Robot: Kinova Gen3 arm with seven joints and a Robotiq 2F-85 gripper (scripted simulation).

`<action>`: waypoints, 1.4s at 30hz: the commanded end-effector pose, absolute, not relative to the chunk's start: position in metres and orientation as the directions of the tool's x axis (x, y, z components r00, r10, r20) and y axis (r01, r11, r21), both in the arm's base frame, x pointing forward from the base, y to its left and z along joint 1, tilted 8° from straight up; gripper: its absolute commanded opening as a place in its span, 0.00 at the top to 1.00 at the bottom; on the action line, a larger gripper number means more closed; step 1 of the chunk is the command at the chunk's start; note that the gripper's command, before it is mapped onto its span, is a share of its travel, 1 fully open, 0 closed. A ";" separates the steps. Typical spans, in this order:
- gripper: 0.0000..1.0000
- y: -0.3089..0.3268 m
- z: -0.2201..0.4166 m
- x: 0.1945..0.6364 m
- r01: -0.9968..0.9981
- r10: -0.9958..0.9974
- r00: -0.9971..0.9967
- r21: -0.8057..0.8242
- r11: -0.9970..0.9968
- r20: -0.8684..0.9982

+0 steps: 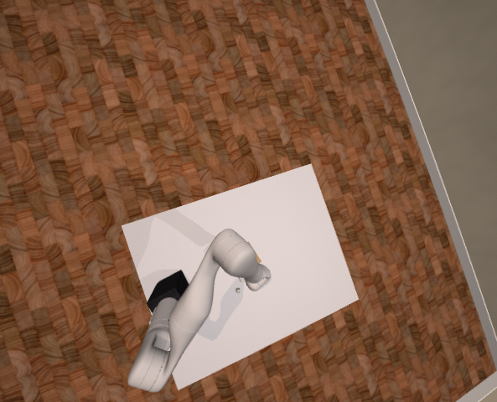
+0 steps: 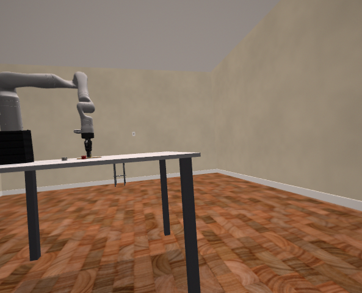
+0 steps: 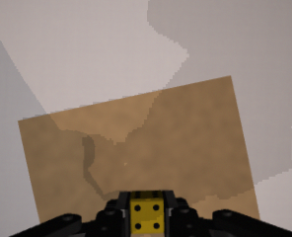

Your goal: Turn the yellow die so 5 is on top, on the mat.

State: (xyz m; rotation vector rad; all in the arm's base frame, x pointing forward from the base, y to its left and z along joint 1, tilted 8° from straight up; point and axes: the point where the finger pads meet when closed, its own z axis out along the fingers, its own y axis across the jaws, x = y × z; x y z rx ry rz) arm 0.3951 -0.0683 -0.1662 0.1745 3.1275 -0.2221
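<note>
In the wrist view my gripper (image 3: 146, 205) is shut on the yellow die (image 3: 146, 217). The die's face towards the camera shows four black pips. I hold it a little above the tan mat (image 3: 195, 138), which lies flat on the white table (image 3: 87, 44). In the exterior view the gripper (image 2: 88, 150) points straight down just over the mat (image 2: 95, 156). In the top view the arm hides the gripper and the die, and only a sliver of the mat (image 1: 257, 258) shows.
A red die (image 2: 83, 157) lies by the mat's left end, close to the gripper. A small grey die (image 2: 64, 158) (image 1: 238, 290) lies on the table (image 1: 292, 208) further left. The arm's black pedestal (image 2: 13, 146) (image 1: 168, 287) stands at the table's left end.
</note>
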 end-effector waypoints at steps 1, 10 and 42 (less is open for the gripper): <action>0.85 -0.068 -0.166 0.396 0.111 0.110 -0.994 -0.140 0.984 -0.011; 0.85 -0.068 -0.166 0.396 0.111 0.110 -0.994 -0.140 0.984 -0.011; 0.65 -0.068 -0.166 0.396 0.111 0.110 -0.994 -0.140 0.984 -0.011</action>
